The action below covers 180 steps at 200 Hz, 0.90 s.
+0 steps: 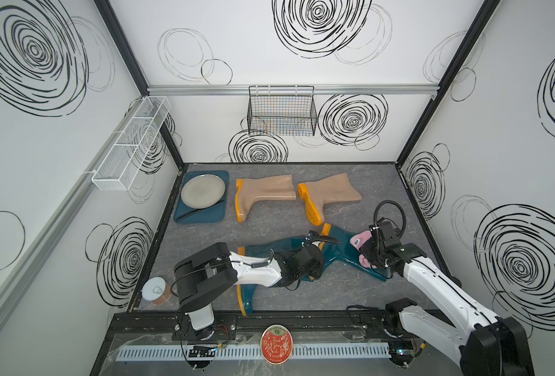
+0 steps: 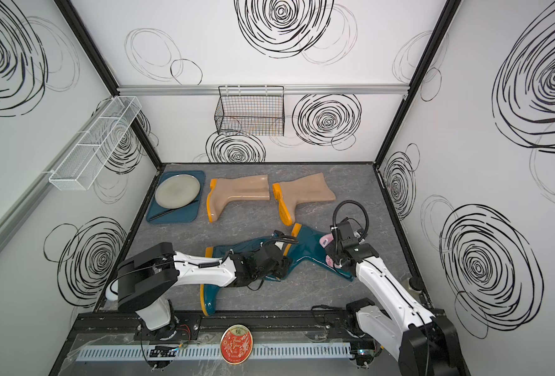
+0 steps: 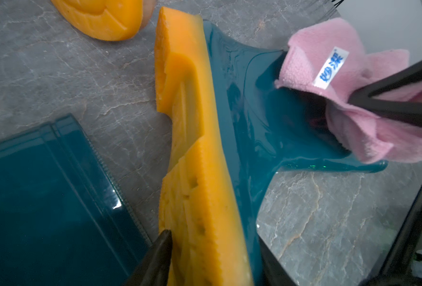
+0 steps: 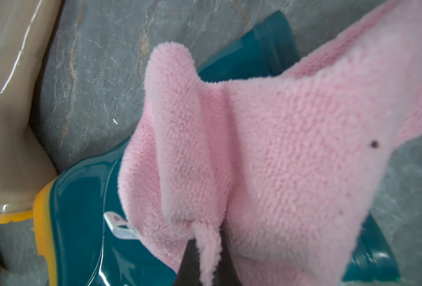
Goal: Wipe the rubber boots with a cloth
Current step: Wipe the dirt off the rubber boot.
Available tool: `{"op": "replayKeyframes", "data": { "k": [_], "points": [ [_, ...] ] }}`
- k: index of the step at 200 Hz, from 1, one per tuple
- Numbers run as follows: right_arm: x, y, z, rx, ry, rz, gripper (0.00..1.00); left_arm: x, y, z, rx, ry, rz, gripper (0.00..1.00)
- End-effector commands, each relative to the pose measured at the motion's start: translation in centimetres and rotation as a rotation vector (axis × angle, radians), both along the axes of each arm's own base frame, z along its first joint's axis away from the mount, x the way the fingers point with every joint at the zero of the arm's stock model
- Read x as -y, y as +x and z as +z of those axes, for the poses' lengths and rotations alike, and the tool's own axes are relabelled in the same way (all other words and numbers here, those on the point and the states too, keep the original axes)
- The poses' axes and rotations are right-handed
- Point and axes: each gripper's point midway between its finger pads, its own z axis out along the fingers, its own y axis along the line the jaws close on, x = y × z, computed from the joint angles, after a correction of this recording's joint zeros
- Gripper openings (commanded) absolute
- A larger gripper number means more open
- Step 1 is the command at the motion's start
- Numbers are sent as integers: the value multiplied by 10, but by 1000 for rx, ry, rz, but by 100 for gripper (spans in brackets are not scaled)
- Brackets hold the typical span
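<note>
Two teal boots lie at the front of the mat. On the right teal boot (image 1: 341, 245) (image 3: 254, 111) the pink cloth (image 1: 363, 237) (image 4: 279, 148) rests bunched over the shaft. My right gripper (image 4: 207, 247) (image 1: 367, 254) is shut on a fold of that cloth. My left gripper (image 3: 213, 237) is closed across this boot's foot, one finger against the orange sole (image 3: 195, 148), the other against the teal side. The second teal boot (image 1: 263, 252) lies partly under my left arm. Two beige boots (image 1: 263, 192) (image 1: 333, 190) lie on their sides at the back.
A blue tray (image 1: 201, 217) with a grey plate (image 1: 203, 190) sits at the back left. A tin can (image 1: 155, 289) stands at the front left edge, and a red round tin (image 1: 276, 343) lies on the front rail. Wire baskets (image 1: 281, 112) hang on the walls.
</note>
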Motion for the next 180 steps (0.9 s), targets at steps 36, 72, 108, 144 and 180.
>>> {"op": "replayKeyframes", "data": {
  "k": [36,72,108,144,180],
  "points": [
    [-74,-22,-15,-91,-26,248,0,2,-7,-15,-35,68,-29,53],
    [-13,-52,-40,-261,-202,82,0,2,-7,-15,-34,81,-34,54],
    [37,-57,-29,-187,-232,21,0,2,-6,-16,-33,88,-38,55],
    [53,-54,-18,-168,-258,-37,0,2,-4,-10,-22,90,-38,57],
    [71,-38,-17,-151,-116,-164,0,5,-2,4,10,92,-52,61]
  ]
}}
